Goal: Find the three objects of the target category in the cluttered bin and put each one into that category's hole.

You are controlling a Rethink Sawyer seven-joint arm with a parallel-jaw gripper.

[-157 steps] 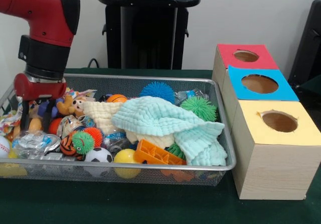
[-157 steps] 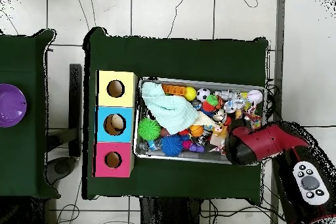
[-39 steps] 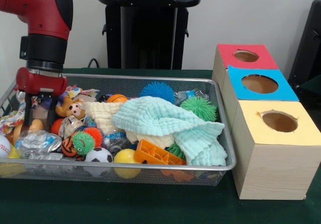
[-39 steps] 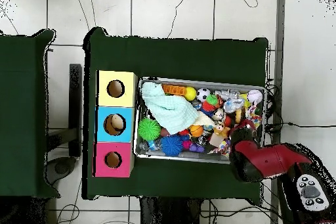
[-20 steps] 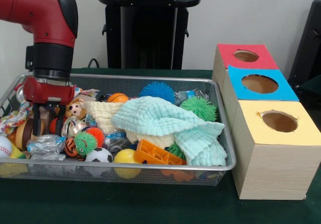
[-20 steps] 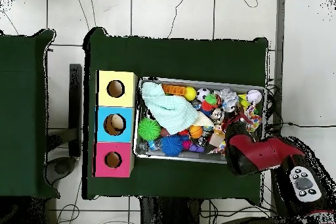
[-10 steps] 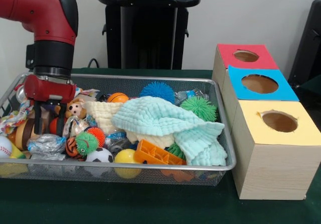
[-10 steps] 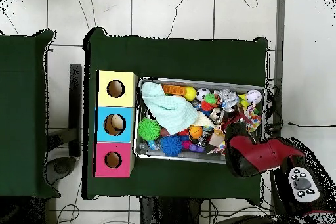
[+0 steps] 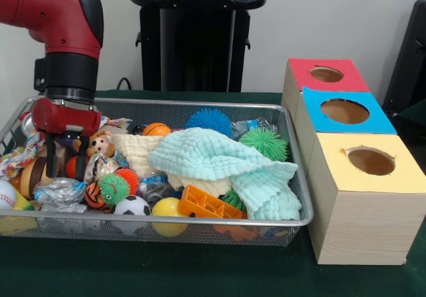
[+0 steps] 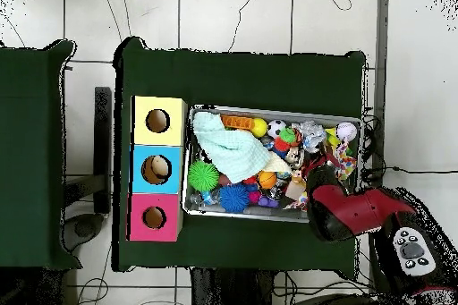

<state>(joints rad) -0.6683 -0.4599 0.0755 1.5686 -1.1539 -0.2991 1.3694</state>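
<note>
My gripper (image 9: 65, 167) is down in the left end of the wire bin (image 9: 200, 222), open. Its fingers (image 9: 50, 164) stand either side of a red-orange ball (image 9: 70, 166). A small teddy bear (image 9: 100, 142) sits just right of it, and a brown toy (image 9: 30, 175) just left. The red (image 9: 353, 77), blue (image 9: 379, 120) and yellow (image 9: 336, 170) boxes, each with a round hole, stand right of the bin. In the overhead view the red arm (image 10: 344, 214) covers the gripper at the bin's (image 10: 268, 109) right end.
A mint cloth (image 9: 219, 160) over a cream cloth (image 9: 136, 152) covers the bin's middle. Around them lie a blue spiky ball (image 9: 208, 119), a green spiky ball (image 9: 265, 142), a soccer ball (image 9: 131, 206), a yellow ball (image 9: 166, 208), an orange plastic toy (image 9: 206, 206) and crinkled wrappers (image 9: 56, 192).
Over the last two seconds the gripper shifted right and stayed low in the clutter by the teddy bear. In the last half second it has barely moved.
</note>
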